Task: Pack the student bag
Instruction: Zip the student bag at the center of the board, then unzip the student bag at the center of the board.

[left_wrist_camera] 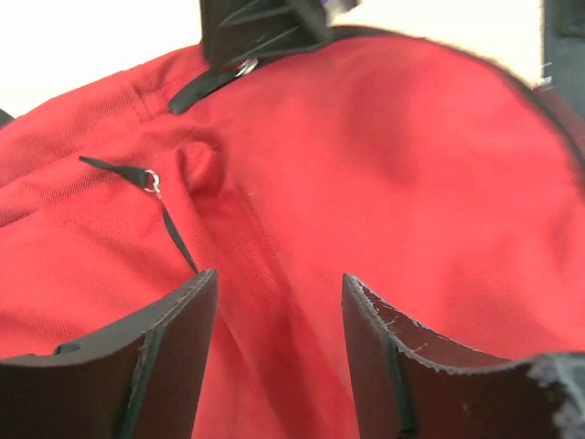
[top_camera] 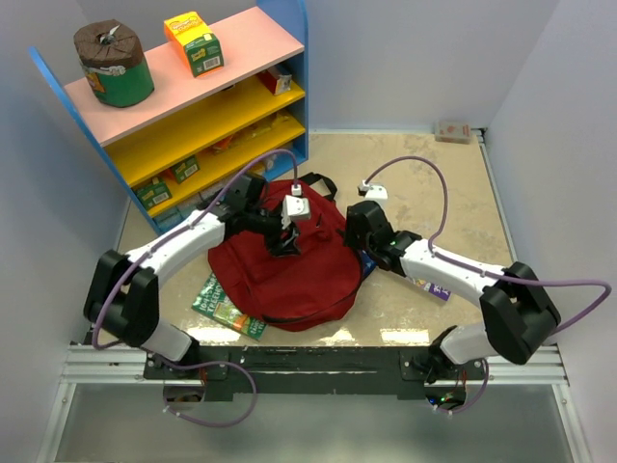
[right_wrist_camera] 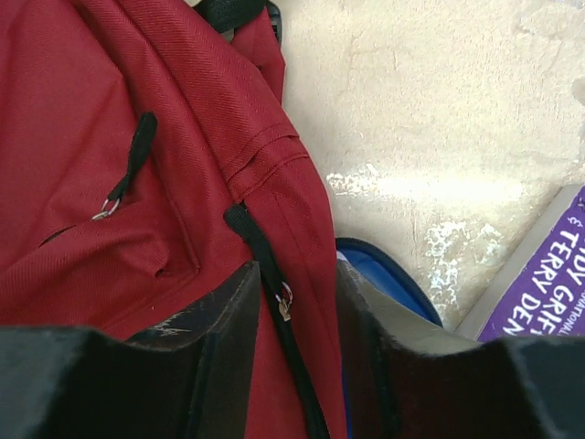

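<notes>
Your left jaws are apart and empty, hovering over the student bag's [left_wrist_camera: 384,183] red fabric. Right jaws are also apart, straddling the black zipper pull [right_wrist_camera: 265,261] at its edge, probably lined up to unzip. The bag lies flat mid-desk [top_camera: 434,183].

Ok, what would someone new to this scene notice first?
The big dark-red student bag lying mid-table, with the left gripper open over its fabric and the right gripper open astride a black zipper pull at its right edge. Next, the blue shelf with pink and yellow boards at the far left, and a green book poking out under the bag's near-left side.
</notes>
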`<state>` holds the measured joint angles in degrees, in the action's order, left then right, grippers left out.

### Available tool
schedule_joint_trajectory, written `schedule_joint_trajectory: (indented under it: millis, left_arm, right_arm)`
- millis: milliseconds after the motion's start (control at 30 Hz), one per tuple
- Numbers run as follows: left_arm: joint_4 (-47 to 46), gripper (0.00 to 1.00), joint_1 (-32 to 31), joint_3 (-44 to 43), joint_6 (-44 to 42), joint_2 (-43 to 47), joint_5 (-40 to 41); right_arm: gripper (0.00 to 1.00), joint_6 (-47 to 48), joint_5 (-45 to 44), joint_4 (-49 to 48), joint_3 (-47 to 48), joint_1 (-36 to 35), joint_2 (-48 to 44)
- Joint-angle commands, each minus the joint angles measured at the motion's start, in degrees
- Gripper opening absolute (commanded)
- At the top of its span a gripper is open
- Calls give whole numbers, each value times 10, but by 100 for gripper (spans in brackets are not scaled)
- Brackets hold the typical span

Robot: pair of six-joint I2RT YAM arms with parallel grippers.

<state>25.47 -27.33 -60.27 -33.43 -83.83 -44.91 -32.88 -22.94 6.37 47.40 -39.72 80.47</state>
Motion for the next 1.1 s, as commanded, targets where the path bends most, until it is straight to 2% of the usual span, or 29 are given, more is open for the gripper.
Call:
schedule_joint_trajectory:
  millis: [0,167,400,500,533,600,633,700,733,767,867,1033,1067]
  left_arm:
    - [-74,62,-2,-34,14,-88,49]
    - [-96,62,-2,-103,47,-166,54]
    - [-114,61,-11,-111,50,-201,50]
    - [-114,51,-15,-118,47,-219,58]
    - [-108,42,-15,-121,45,-221,57]
    - [-102,32,-16,-131,41,-225,54]
    - [-96,20,-16,-135,42,-225,54]
    - [-87,8,-16,-142,37,-219,54]
    - [-81,0,-16,-143,37,-217,55]
    - [-77,0,-16,-142,37,-210,56]
    - [-69,0,-18,-129,35,-199,56]
    - [-61,0,-24,-108,28,-187,61]
    - [-63,0,-25,-107,28,-185,60]
  right_arm:
    - [39,-13,-5,-42,0,1,3]
    - [26,-8,-4,-50,13,3,27]
    - [11,-21,26,-61,-22,3,15]
    - [1,-27,29,-92,-51,3,0]
    - [0,-26,30,-97,-56,3,-3]
    - [0,-21,26,-107,-67,3,-4]
    - [0,-18,25,-113,-70,3,-2]
    - [7,-5,26,-128,-71,4,7]
    - [17,-1,26,-132,-71,4,9]
    - [35,7,28,-137,-70,7,11]
    - [49,19,40,-161,-69,12,14]
    - [49,28,50,-174,-49,19,40]
    - [46,28,51,-173,-38,20,45]
